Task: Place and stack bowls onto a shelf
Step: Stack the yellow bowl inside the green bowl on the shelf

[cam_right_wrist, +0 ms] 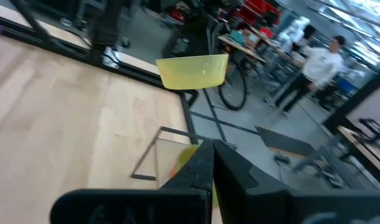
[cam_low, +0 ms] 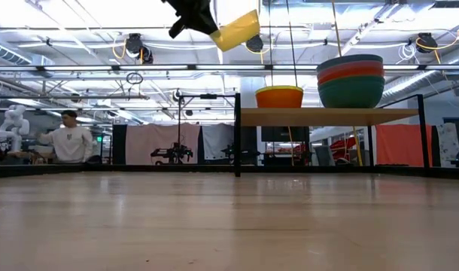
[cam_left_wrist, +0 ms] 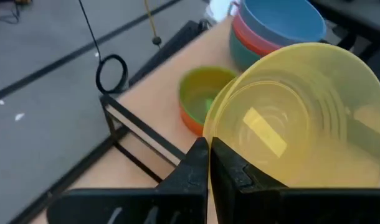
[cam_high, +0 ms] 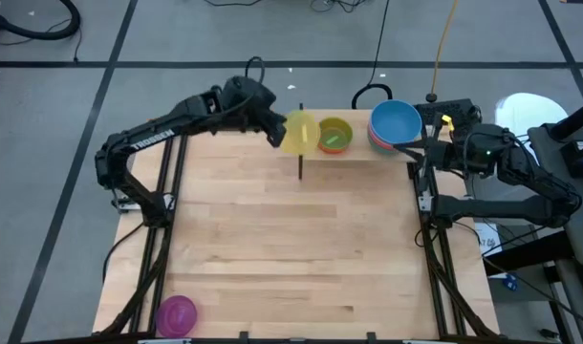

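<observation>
Yellow bowl [cam_high: 298, 132] hangs tilted in the left pincer [cam_high: 276, 131], clamped on its rim, above the shelf [cam_high: 358, 153] at the counter's far edge, left of the green bowl [cam_high: 334, 135]. Low view: it rides high above the shelf. Left wrist view: thin, light, probably slippery plastic; the rim grip suits. Right pincer [cam_right_wrist: 210, 163]: closed, empty.

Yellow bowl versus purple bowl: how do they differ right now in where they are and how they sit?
The yellow bowl is held in the air, tilted, by the left gripper above the shelf; the purple bowl rests on the table, untouched. The yellow one is at the far edge beside the green-in-orange stack; the purple one sits alone at the near left corner. Both are small, round, plain-coloured bowls not yet on the shelf.
</observation>
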`<state>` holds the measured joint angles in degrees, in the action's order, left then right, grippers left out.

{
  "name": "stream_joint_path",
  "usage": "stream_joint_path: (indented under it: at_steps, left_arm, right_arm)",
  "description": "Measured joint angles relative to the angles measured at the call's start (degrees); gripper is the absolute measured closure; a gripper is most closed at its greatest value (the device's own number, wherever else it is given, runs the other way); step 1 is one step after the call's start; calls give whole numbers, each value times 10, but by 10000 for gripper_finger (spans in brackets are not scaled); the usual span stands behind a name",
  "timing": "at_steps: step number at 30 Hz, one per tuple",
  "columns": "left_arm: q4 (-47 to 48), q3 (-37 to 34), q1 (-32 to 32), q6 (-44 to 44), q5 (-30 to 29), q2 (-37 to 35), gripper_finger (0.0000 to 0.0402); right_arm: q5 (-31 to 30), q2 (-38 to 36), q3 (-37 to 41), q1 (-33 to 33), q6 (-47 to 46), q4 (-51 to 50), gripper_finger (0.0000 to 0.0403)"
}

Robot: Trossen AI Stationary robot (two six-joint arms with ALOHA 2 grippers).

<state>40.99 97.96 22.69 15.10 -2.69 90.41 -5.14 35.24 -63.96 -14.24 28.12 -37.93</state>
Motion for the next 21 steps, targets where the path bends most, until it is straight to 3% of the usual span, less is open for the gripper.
stream_joint_path:
  at_steps: [13, 21]
  left_arm:
    - [-142, 0, 66, -52, 156, 88, 401]
    - [-179, 42, 81, -76, 183, 168, 401]
  right_arm:
    - [-54, 1, 0, 0, -4, 0, 403]
    - [-54, 1, 0, 0, -4, 3, 403]
